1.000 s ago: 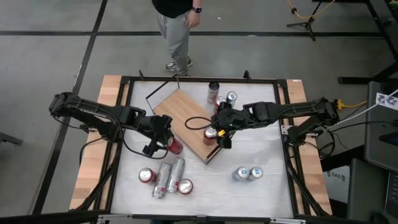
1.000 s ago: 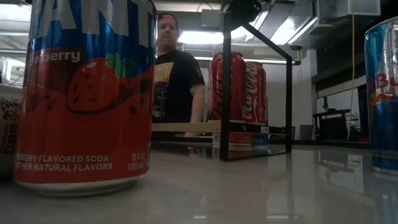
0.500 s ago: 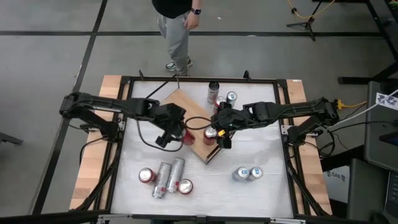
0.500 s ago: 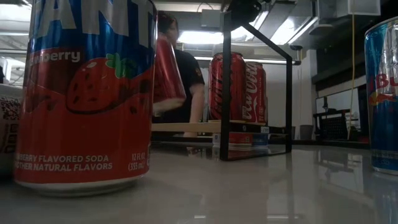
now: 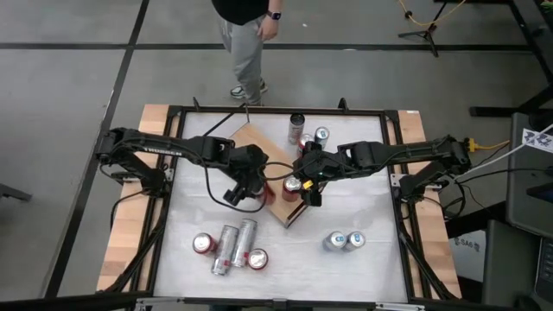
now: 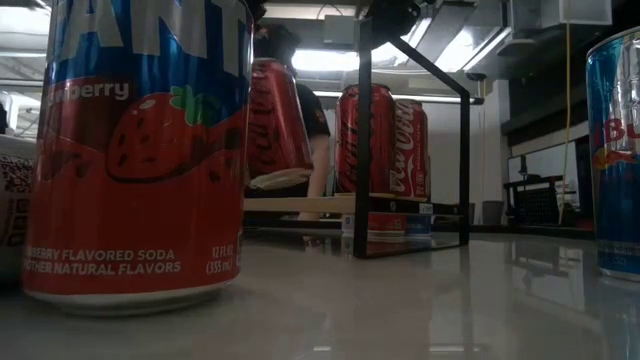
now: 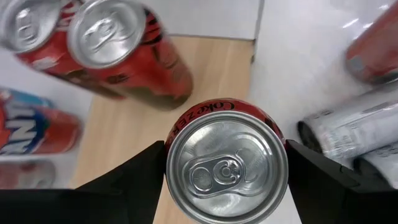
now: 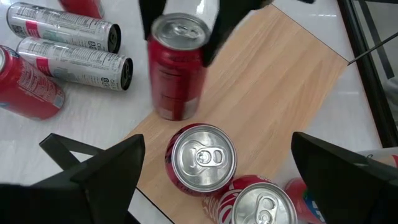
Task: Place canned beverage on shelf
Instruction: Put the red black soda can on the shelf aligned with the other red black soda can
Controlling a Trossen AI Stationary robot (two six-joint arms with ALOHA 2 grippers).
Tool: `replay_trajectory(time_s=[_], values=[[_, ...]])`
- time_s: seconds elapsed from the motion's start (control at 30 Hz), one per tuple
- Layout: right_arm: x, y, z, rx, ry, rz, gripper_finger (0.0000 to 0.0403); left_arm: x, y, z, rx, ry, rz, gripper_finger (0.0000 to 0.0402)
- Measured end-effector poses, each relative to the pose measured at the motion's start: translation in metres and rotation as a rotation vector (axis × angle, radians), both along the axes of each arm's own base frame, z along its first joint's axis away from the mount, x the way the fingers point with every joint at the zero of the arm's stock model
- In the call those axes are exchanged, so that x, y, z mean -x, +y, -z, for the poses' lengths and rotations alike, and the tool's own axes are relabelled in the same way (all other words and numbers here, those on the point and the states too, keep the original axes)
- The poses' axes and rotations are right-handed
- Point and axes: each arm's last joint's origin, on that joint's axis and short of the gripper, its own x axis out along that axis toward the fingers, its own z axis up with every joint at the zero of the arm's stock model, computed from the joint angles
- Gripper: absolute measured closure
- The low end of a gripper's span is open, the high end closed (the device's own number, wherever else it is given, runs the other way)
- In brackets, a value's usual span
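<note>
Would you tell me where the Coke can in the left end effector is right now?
The Coke can hangs tilted in the left end effector, above the shelf, beside two red cans standing there.

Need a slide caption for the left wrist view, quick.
Left gripper holds a red Coke can above the wooden shelf.

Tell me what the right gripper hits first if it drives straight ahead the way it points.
Probably the upright red can standing on the shelf between the open right gripper's fingers; depth is unclear, and the left gripper's held can lies beyond.
</note>
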Motion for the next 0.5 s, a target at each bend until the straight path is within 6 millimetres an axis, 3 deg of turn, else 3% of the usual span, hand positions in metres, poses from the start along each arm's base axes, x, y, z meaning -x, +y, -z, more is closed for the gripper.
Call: replay_trajectory(time_s=[0.5], values=[[0.0, 0.0, 0.0, 0.0, 0.0, 0.0, 0.0008, -0.0077, -0.0096, -0.0067, 0.064, -0.107, 0.079, 0.0132]])
